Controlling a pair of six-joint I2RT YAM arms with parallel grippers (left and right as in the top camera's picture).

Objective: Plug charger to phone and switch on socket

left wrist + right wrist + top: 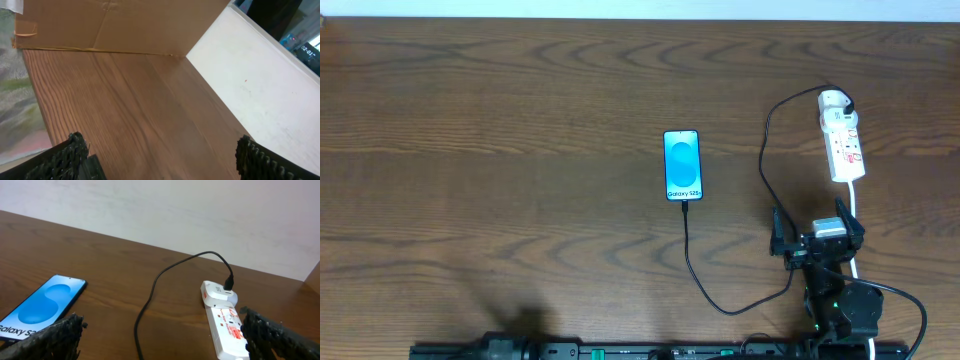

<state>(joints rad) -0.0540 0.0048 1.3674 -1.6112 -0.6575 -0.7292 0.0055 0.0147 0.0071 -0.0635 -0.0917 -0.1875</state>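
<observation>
Blue-screened slim smartphone [682, 165], thin black cable [692, 255] at its bottom edge, narrow white power strip [842, 145], left gripper [165, 157] and right gripper [162, 335] both spread, empty

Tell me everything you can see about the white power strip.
The power strip is a narrow white plastic-looking bar with red switch marks, lying flat on the wooden table at the right. A white adapter with a black cable sits in its far outlet; a thick white cord leaves its near end.
</observation>
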